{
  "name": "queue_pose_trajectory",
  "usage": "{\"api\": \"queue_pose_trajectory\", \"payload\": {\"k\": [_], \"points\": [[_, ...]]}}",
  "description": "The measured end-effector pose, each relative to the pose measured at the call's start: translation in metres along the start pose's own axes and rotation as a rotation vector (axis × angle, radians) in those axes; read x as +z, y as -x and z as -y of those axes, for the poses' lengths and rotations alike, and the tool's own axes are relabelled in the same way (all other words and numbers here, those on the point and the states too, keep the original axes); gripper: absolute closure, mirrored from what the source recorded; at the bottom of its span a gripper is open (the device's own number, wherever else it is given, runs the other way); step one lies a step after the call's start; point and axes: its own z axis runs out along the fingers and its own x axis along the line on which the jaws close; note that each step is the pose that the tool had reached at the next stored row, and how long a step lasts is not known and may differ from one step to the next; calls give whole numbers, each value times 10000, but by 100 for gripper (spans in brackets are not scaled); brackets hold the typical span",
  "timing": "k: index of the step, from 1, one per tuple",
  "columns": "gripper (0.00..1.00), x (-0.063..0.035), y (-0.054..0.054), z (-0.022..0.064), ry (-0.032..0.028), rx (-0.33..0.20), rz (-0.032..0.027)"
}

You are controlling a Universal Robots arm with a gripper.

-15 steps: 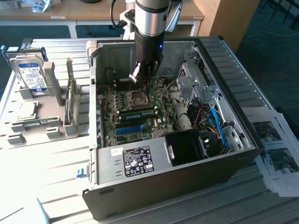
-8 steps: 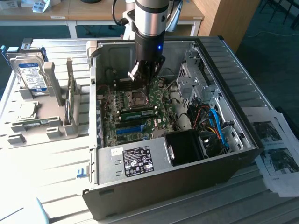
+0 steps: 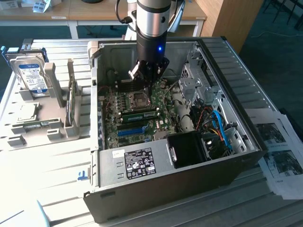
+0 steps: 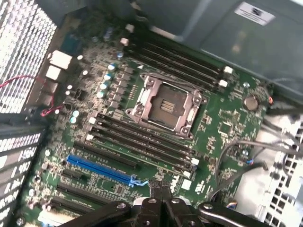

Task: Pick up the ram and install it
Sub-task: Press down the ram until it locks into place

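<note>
The black pincer (image 3: 147, 75) at the end of the silver robot arm (image 3: 152, 19) hung inside the open grey metal computer case (image 3: 189, 177), low over the green motherboard (image 3: 137, 116). Its jaws were closed together, and nothing could be seen between them. In the wrist view the dark fingers (image 4: 161, 201) pointed down at the board, with their tips meeting just above the row of long black memory slots (image 4: 142, 137) and the blue expansion slot (image 4: 99, 169). They did not touch the board as far as I could tell.

The long, thin green memory stick (image 3: 141, 114) stood already in one of the slots in front of the square silver processor socket (image 3: 139, 98), in the exterior view just below the pincer. In the wrist view I could not make it out with certainty.

On the exterior view's left, well apart from the case, a silver hard drive with a blue and white label (image 3: 29, 75) leaned in a grey plastic holder (image 3: 57, 130) on the pale slatted table (image 3: 47, 161).
</note>
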Motion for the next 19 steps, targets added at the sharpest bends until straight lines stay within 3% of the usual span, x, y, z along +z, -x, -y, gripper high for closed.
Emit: {"api": "queue_pose_trajectory", "payload": {"k": [16, 19], "points": [[90, 4, 0, 0, -195, 2884, 64], [90, 4, 0, 0, -213, 3155, 70]]}}
